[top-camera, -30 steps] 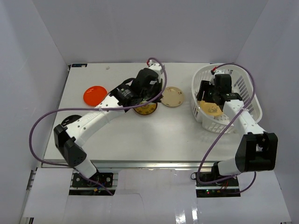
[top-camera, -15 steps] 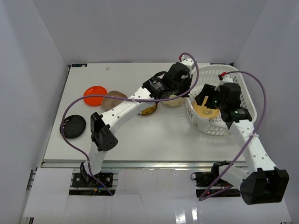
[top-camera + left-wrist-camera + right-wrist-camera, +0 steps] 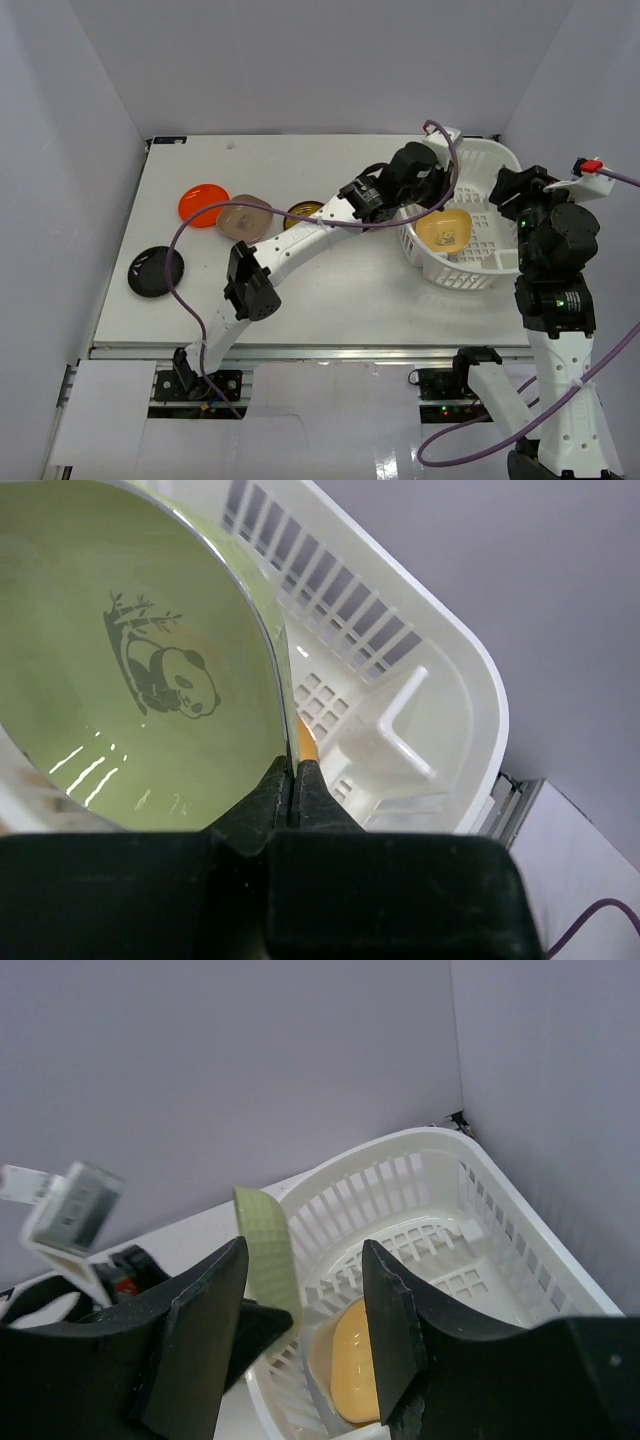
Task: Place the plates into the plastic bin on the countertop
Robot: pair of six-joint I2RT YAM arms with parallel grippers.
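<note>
My left gripper is shut on the rim of a pale green plate with a panda print. It holds the plate on edge at the left rim of the white plastic bin. In the top view the left gripper reaches over the bin from the left. A yellow plate lies in the bin. My right gripper is open and empty, raised above the bin's right side. In the right wrist view I see the green plate, the yellow plate and the bin.
On the white countertop lie a red plate, a tan plate, a dark yellow plate and a black plate, all left of the bin. White walls close in the back and sides.
My left arm swung right from the table's middle to the bin's left rim with the green plate. My right gripper rose out of the bin and drew back to the right, leaving the yellow plate inside.
</note>
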